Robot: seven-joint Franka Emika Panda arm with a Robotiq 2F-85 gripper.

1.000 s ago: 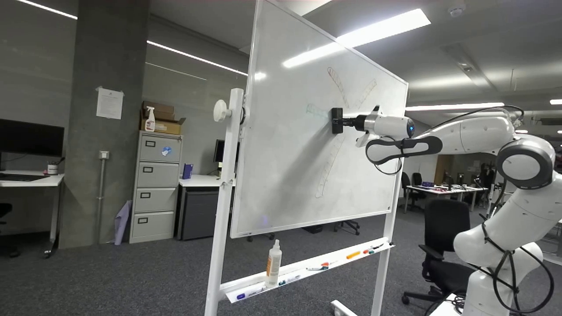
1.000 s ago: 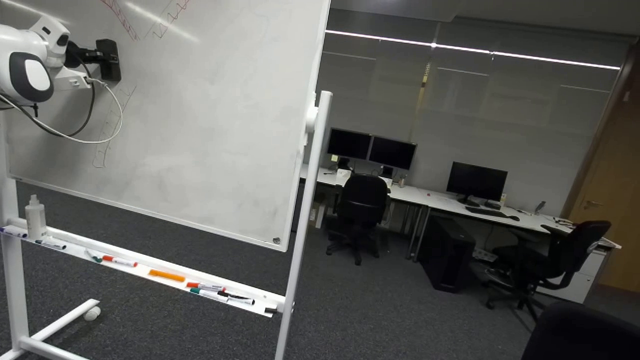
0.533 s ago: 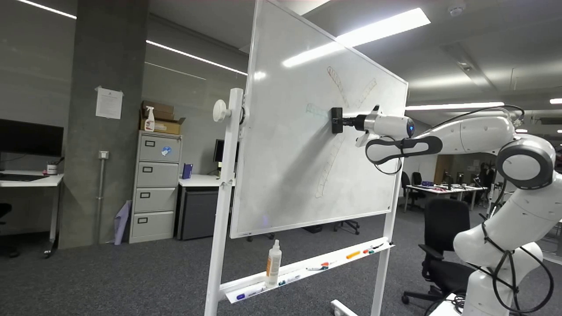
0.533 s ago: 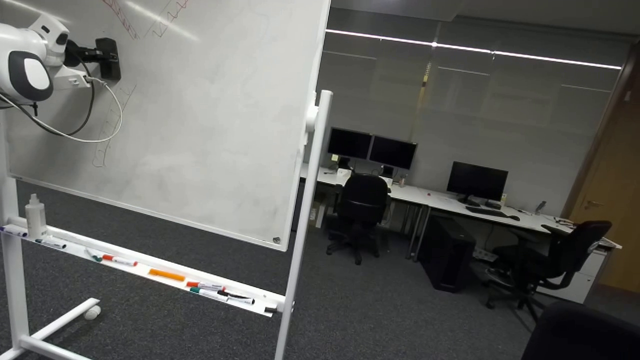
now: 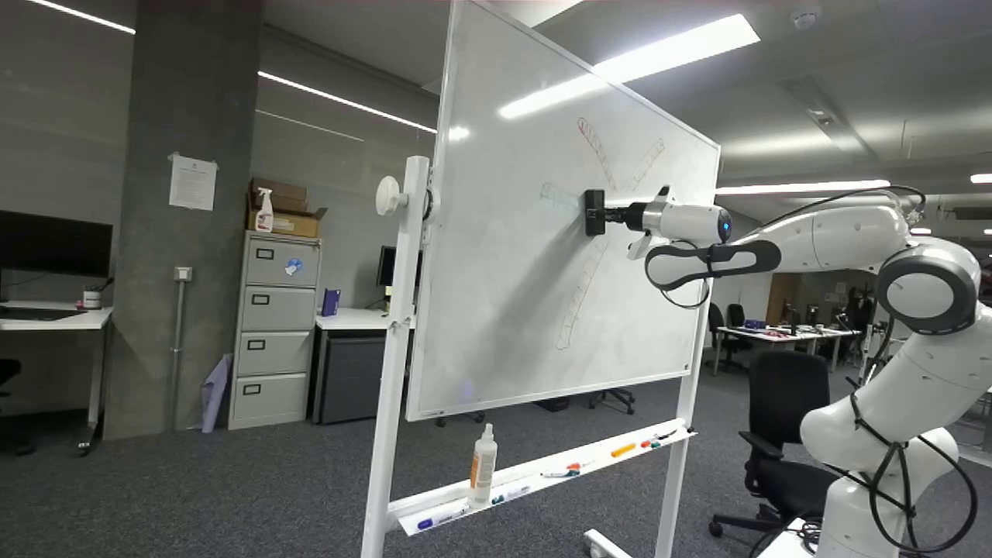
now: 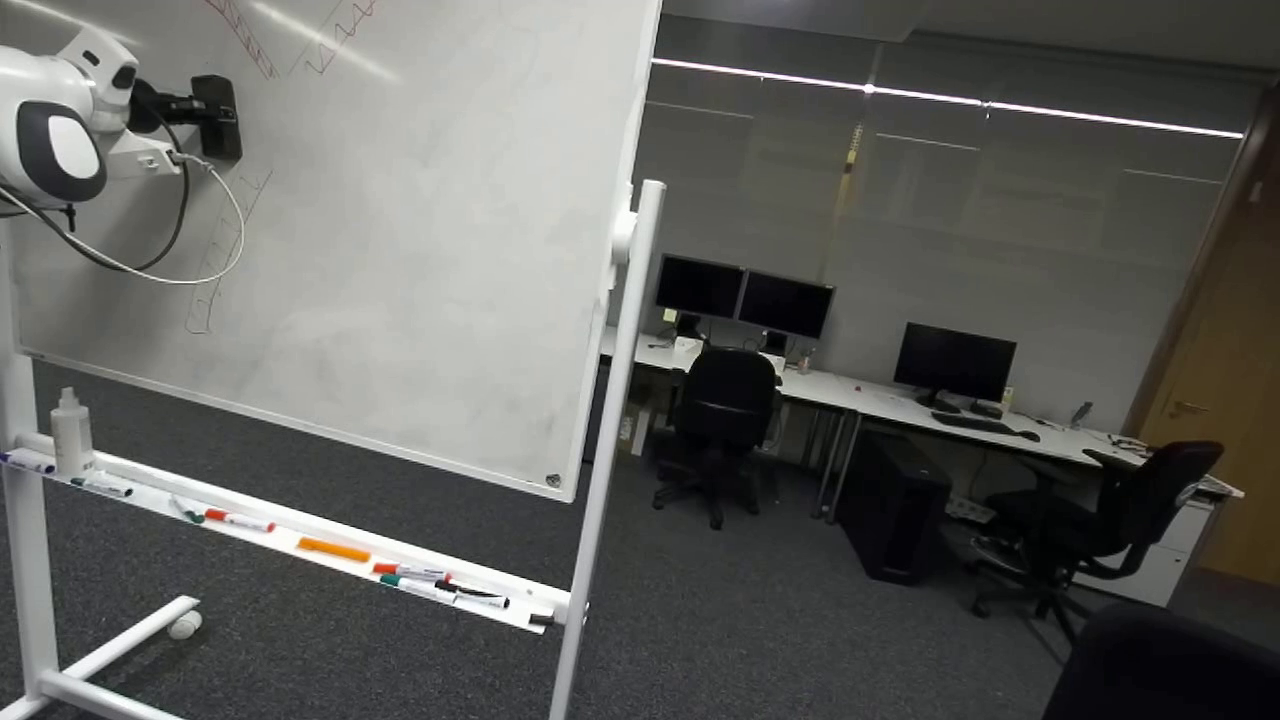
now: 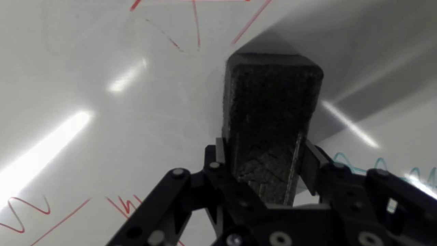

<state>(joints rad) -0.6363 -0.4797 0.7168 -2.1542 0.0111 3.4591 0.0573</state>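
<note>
In the wrist view, a black gripper [image 7: 265,155] is clenched on a black rectangular block [image 7: 273,106] with rounded corners. Its 2 fingers [image 7: 312,165] grasp the block from both long sides, and a good part of the block reaches beyond the fingertips. Behind it is a glossy white whiteboard [image 7: 170,99], which carries thin red pen strokes [image 7: 252,21] and a wavy teal line [image 7: 358,169].

In an exterior view, a white jointed robot arm [image 5: 825,236] comes from the right. The block is near the middle of the whiteboard, well apart from its edges, with the long side upright. It is touching the surface or just before it; I cannot tell which. Below the lower edge of the whiteboard there is a long white tray [image 5: 527,471]. Near its left end stands a translucent plastic bottle [image 5: 481,474] with an orange label, and beside it lies a white marker with a purple cap [image 5: 443,518].

In an exterior view, the same grasp on the block is visible toward the left edge of the whiteboard. On the tray, an orange flat bar [image 6: 333,550] lies to the right of a white marker with a red cap [image 6: 240,522]. Farther behind, 3 black monitors [image 6: 955,360] stand on white desks [image 6: 845,390].
</note>
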